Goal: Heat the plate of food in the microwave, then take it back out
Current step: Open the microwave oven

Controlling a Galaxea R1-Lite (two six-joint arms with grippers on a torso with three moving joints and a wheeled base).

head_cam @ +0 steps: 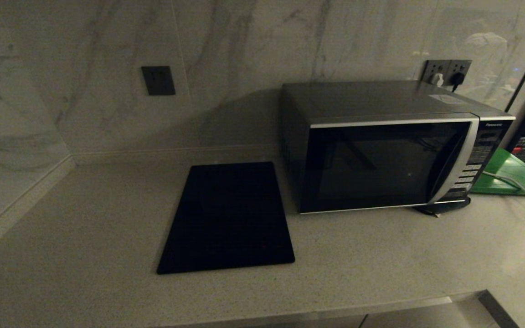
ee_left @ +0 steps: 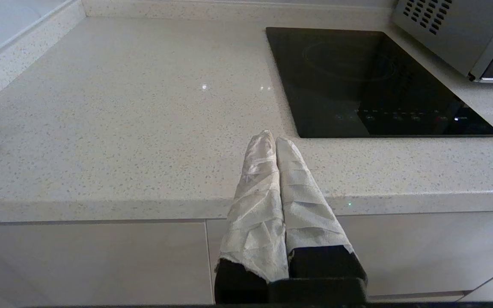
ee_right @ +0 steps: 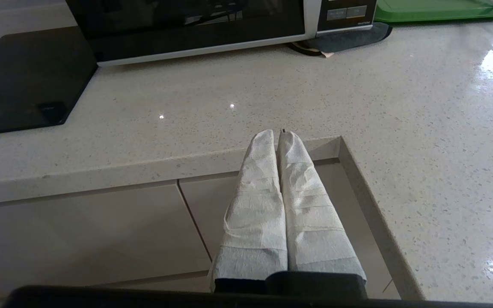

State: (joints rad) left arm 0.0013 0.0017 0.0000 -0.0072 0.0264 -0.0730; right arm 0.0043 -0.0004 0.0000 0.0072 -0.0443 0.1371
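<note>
A dim kitchen counter [head_cam: 381, 269] of pale speckled stone, seen from above, with a marble-patterned wall behind. The microwave [head_cam: 383, 146] stands at the back right, its black glass door closed; the glass is too dark to show anything inside, and the plate of food appears in none of the views. A flat black slab [head_cam: 228, 218] lies just beside the microwave's left side. A green board [head_cam: 513, 175] sits behind the microwave's right corner, partly hidden by it and cut off at the picture's edge, with a pale cable crossing it. Neither arm shows in the head view. In the wrist views, the left gripper [ee_left: 274, 139] is held in front of the counter's edge, level with the cabinet fronts, its two cloth-wrapped fingers [ee_left: 257, 192] pressed together and holding nothing. The right gripper [ee_right: 277, 134] is posed the same way near a notch in the counter edge, fingers closed and empty.
</note>
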